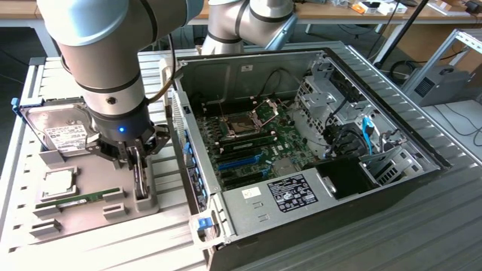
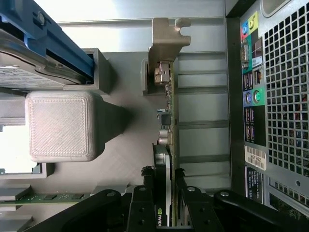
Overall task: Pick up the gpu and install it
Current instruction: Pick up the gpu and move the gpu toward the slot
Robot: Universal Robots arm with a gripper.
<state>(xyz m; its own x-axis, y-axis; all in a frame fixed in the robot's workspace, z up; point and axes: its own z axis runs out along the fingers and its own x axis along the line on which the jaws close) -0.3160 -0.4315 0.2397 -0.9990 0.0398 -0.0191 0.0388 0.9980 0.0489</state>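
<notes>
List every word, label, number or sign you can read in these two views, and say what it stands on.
Nothing reads with certainty.
Hard drive label: print too small.
Power supply label: too small.
Barcode sticker on the computer case rear: characters blurred.
gpu: small green logo mark near the fingers, no letters legible.

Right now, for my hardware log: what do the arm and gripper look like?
The arm is silver-grey with blue-grey joint caps, a blue light at its wrist and a black cable alongside. The gripper is black, with jointed fingers.
</notes>
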